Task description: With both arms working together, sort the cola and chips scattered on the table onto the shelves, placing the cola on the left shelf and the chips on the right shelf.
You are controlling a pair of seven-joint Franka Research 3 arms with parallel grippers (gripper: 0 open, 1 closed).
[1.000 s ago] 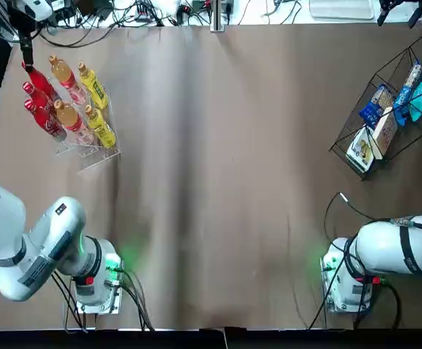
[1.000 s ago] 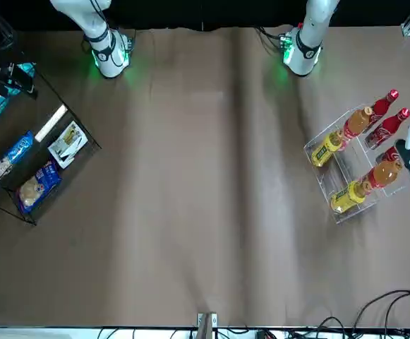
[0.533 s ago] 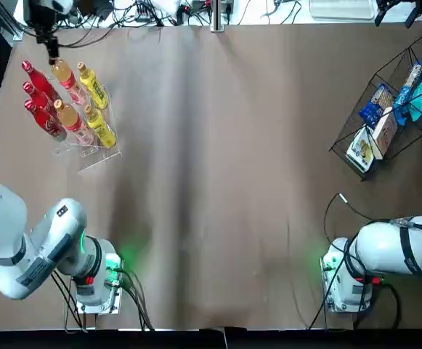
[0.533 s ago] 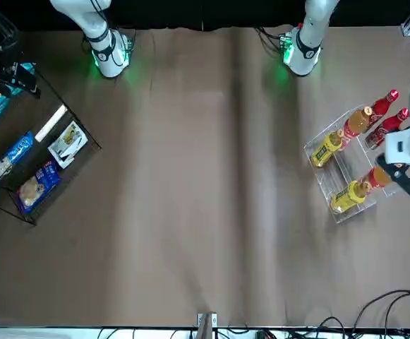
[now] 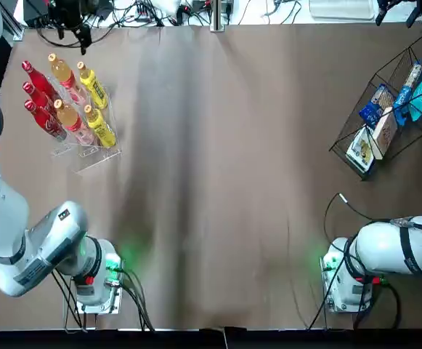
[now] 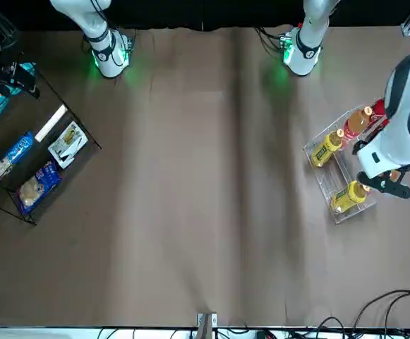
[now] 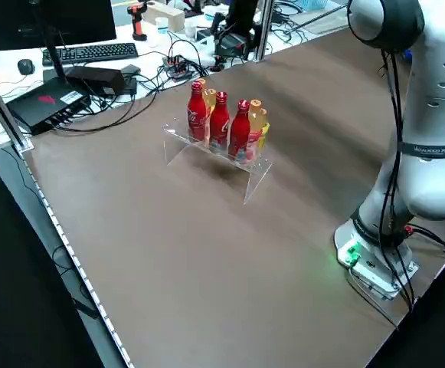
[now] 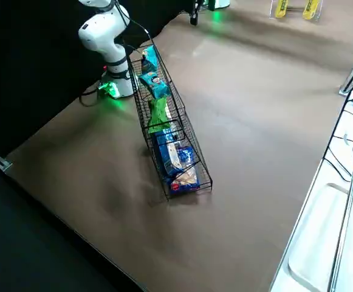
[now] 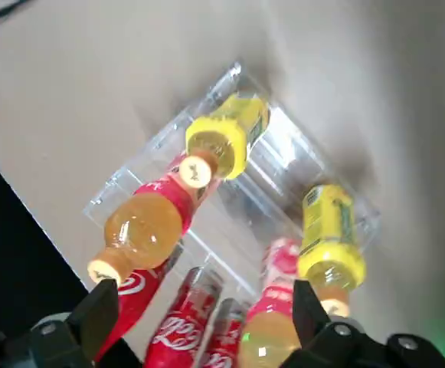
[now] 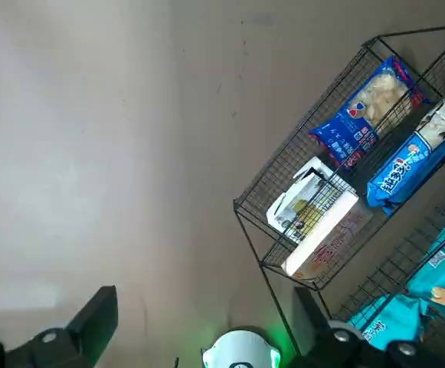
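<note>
Three red cola bottles stand in the far-left row of the clear left shelf, next to orange and yellow bottles. The left gripper hovers open and empty above the shelf's far side; its wrist view looks down on the cola between its spread fingers. Teal chips and a green packet lie in the black wire right shelf. The right gripper hangs open and empty beside that shelf, with teal chips in its wrist view.
Blue-and-white boxes and bags fill the wire shelf's lower part. Both arm bases glow green at the near edge. Cables and a keyboard lie beyond the table's far edge. The brown table spreads between the shelves.
The left gripper has drawn in toward the cola bottles, moving right and toward the far edge. The bottles stay in the rack. The right arm has not moved.
</note>
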